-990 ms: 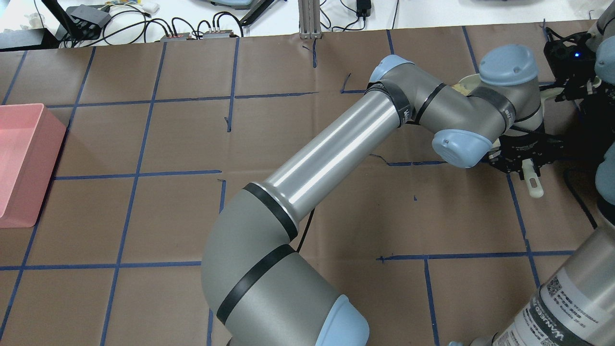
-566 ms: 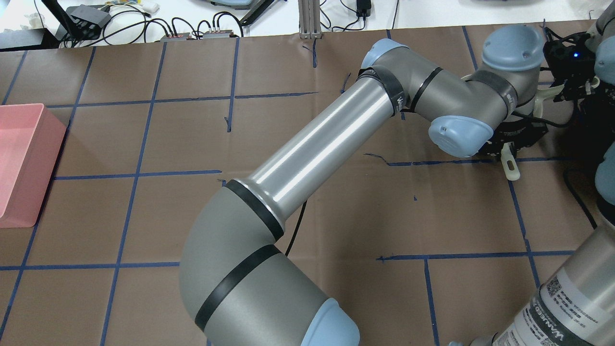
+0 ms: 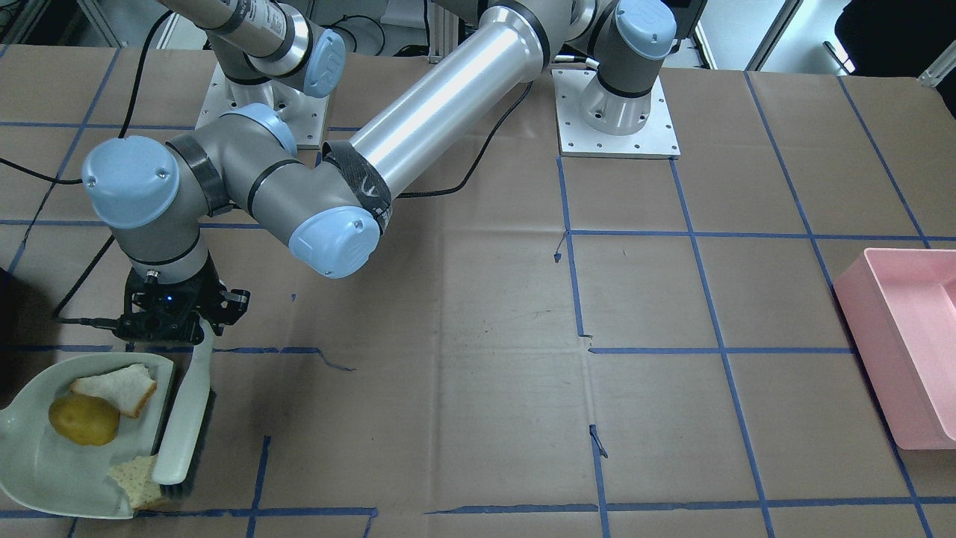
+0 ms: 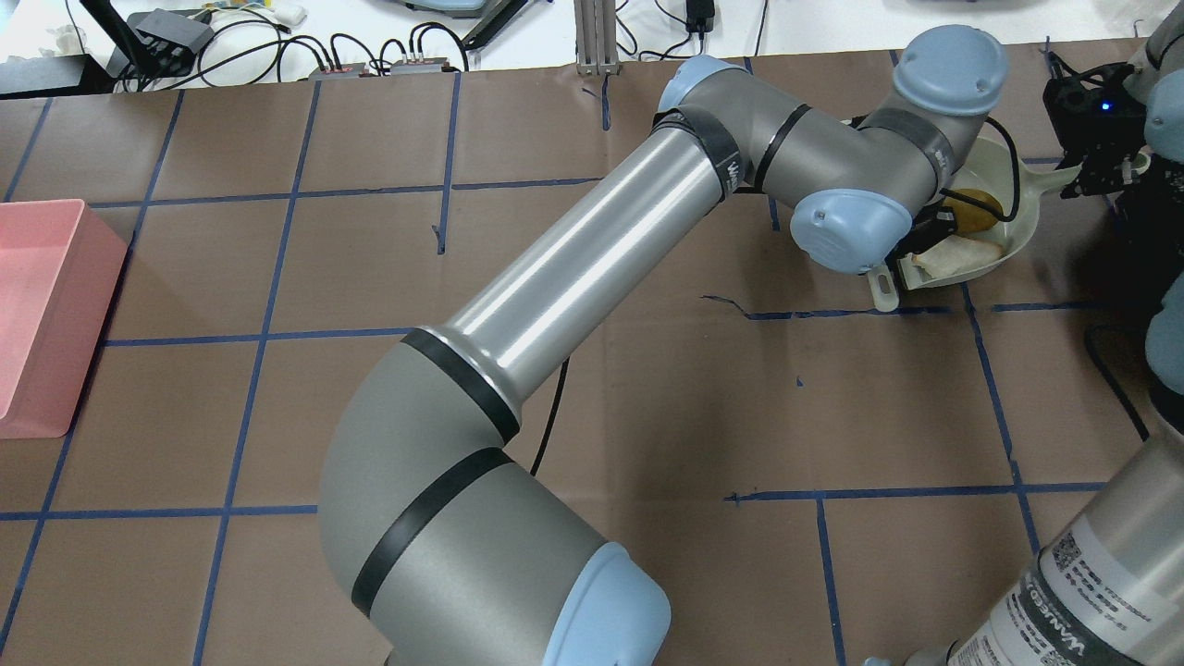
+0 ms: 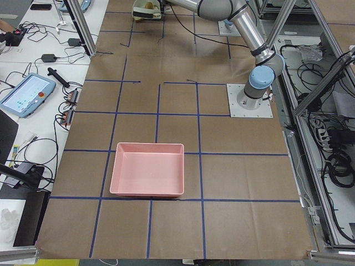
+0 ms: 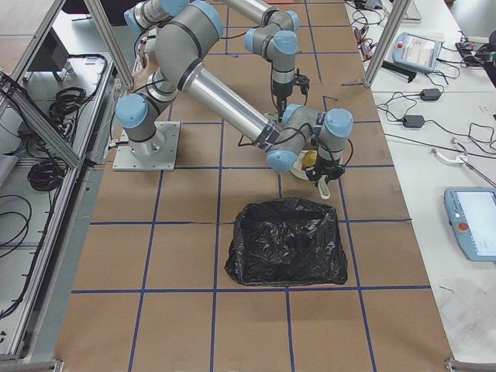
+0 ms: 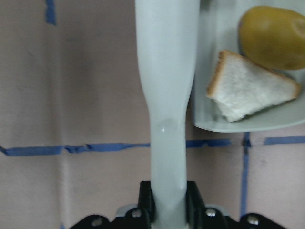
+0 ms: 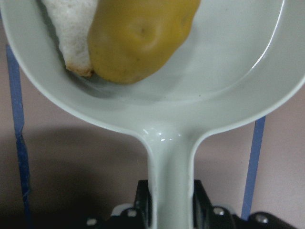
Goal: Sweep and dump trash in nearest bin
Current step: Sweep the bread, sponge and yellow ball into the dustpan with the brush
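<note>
The brush (image 3: 183, 407), pinched by the left claw (image 7: 164, 202), has been drawn against the dustpan (image 3: 30, 471), pinched by the right claw (image 8: 170, 200). The tan bread chunk (image 3: 134, 472), at the pan's front-view 4 o'clock, should be pushed in.

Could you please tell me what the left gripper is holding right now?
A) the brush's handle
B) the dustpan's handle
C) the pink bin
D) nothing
A: in the left wrist view the brush handle runs straight into the left gripper, with the dustpan lying beside it.
</note>
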You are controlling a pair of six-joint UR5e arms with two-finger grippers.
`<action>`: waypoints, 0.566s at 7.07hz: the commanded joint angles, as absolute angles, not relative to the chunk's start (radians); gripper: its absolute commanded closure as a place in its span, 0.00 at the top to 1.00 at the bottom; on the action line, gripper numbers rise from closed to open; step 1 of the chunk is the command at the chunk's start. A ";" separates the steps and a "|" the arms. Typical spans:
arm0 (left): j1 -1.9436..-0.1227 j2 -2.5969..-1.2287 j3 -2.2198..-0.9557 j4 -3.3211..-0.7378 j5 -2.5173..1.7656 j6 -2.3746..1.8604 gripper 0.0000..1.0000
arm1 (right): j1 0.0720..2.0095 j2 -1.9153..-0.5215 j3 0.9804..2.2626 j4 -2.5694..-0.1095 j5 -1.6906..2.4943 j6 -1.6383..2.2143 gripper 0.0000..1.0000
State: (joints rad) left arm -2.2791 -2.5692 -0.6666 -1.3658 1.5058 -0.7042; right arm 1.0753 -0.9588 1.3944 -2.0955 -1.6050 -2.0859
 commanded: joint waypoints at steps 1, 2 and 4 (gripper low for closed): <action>-2.266 -2.632 -0.556 -1.490 1.528 -0.658 0.00 | 1.075 -0.957 1.394 -2.094 -1.605 -2.083 0.00; -2.261 -2.692 -0.467 -1.512 1.520 -0.657 0.00 | 1.075 -0.959 1.394 -2.091 -1.605 -2.083 0.00; -2.261 -2.738 -0.393 -1.569 1.482 -0.657 0.00 | 1.075 -0.957 1.396 -2.091 -1.595 -2.083 0.00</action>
State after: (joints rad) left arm -2.2619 -2.7115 -0.4373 -1.5300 1.5064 -0.6578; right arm 1.0753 -0.9577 1.3954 -2.0912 -1.6017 -2.0832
